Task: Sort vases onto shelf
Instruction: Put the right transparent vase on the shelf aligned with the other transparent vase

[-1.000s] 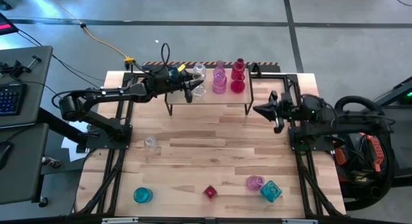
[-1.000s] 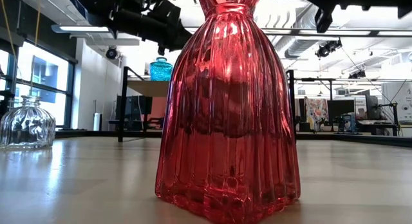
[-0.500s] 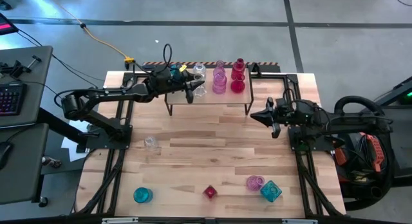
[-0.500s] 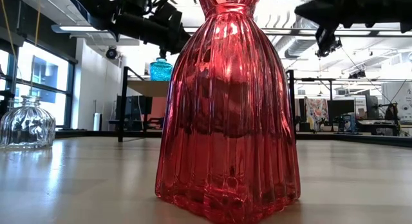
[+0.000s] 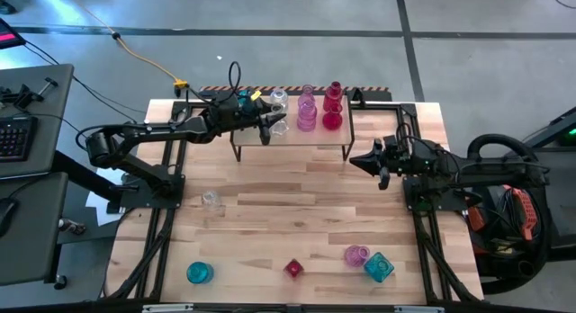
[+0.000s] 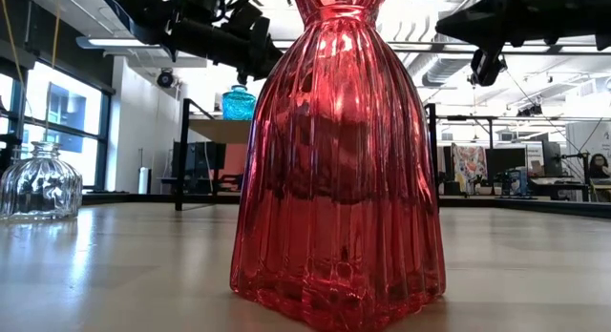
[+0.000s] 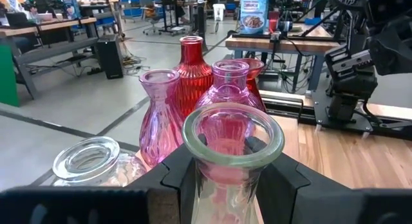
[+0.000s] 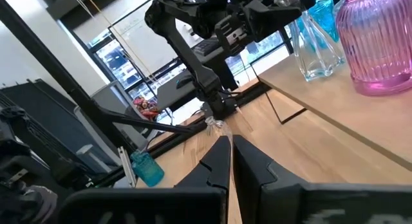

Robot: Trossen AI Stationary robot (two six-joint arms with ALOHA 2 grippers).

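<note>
The left gripper (image 5: 270, 126) reaches over the left end of the shelf (image 5: 297, 138), and its fingers (image 7: 177, 179) are clamped on the neck of a clear vase (image 7: 226, 163). From the wrist view the grip sits just under the flared rim, which seems sensible: the neck is the narrowest part and the lip would stop the glass sliding down. Whether its base is already resting on the wood I cannot tell.

It is being held next to another clear vase (image 7: 96, 169), with the pink vases (image 5: 307, 113) and the red vases (image 5: 333, 108) grouped further along the shelf, so the sorting appears to go by colour, clear ones to the left.

The right gripper (image 5: 357, 160) waits off the shelf's right end, above the desk (image 5: 297, 214), fingers pressed together and holding nothing; it looks parked clear of the left arm's work.

Still out on the desk are a small clear vase (image 5: 211, 201), a teal round vase (image 5: 198, 273), a red faceted vase (image 5: 293, 268), a pink vase (image 5: 355, 254) and a teal square vase (image 5: 379, 266), so I judge the job roughly half done.
</note>
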